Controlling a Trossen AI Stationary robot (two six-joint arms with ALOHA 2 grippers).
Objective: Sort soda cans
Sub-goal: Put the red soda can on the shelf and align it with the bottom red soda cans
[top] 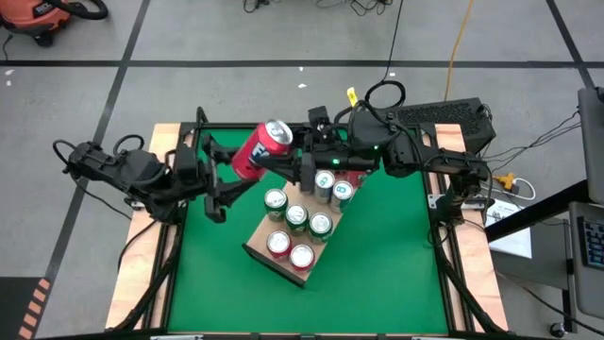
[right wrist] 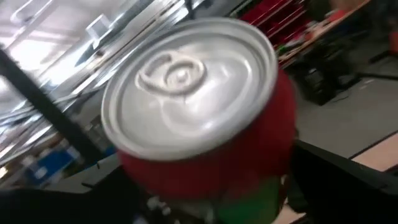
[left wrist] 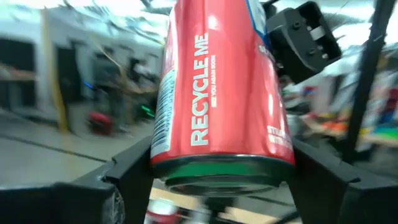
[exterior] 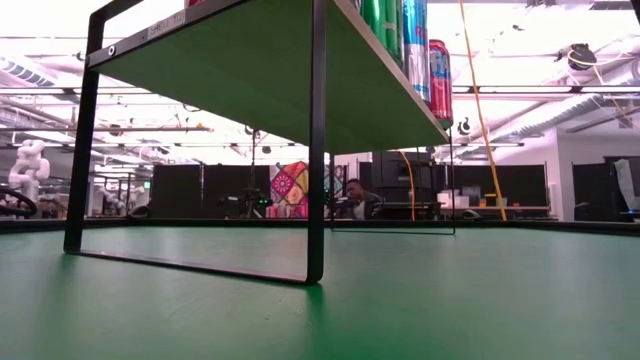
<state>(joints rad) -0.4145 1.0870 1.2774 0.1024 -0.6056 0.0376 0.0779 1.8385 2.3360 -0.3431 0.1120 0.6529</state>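
Gripping a red can across its body, the left end effector has it lifted clear of the green desk, tilted with its silver top pointing toward the right arm. In the left wrist view the red can sits squarely between the two dark fingers, one on each flank, so that grasp looks firm.

Right across from it, the right end effector is up against the same can; its wrist view is filled by the can's silver lid and red wall. Whether its jaws are clenched on the can or spread around it, I cannot tell. This reads like a hand-over in mid-air.

Out beyond the arms, the light wooden board lies at an angle in the middle of the desk with cans standing on it: three green ones in the middle, two red ones at its near end, and two more cans partly under the right arm. The low view shows further cans along an edge overhead.

My read: sorting is well underway, several cans grouped by colour, this red one not yet placed.
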